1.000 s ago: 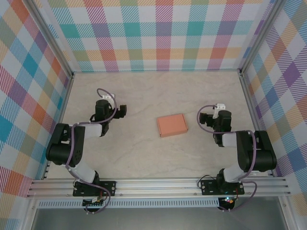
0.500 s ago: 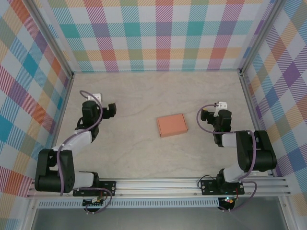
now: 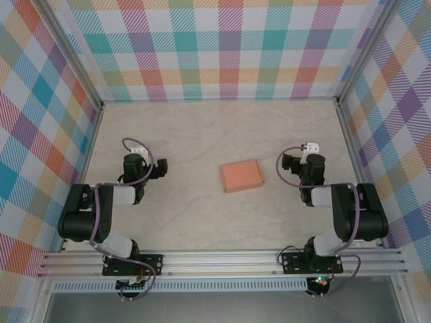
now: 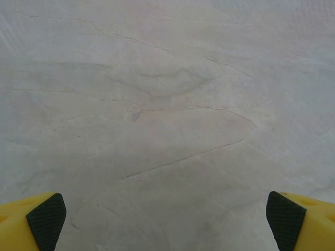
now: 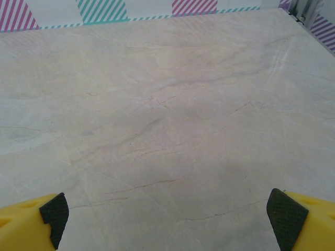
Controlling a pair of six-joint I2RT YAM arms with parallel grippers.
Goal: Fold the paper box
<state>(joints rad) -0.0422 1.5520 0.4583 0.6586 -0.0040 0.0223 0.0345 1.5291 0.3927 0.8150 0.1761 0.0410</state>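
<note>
The paper box (image 3: 242, 175) is a flat salmon-orange rectangle lying on the marble table (image 3: 202, 134), midway between the two arms. My left gripper (image 3: 157, 168) hangs low over the table well to the left of the box, pointing towards it. In the left wrist view it (image 4: 166, 222) stands open, its yellow fingers with black pads (image 4: 46, 219) wide apart over bare marble. My right gripper (image 3: 289, 165) sits to the right of the box, a short gap away. It (image 5: 166, 219) is open too, with nothing between its pads (image 5: 287, 217).
Checked fabric walls (image 3: 215, 47) close the table in on three sides. An aluminium rail (image 3: 222, 259) with both arm bases runs along the near edge. The far wall's striped foot (image 5: 104, 13) shows at the top of the right wrist view.
The left arm swung out to the left and has now drawn back, its gripper lower and nearer its base than a second ago. The right arm and the box have hardly moved.
</note>
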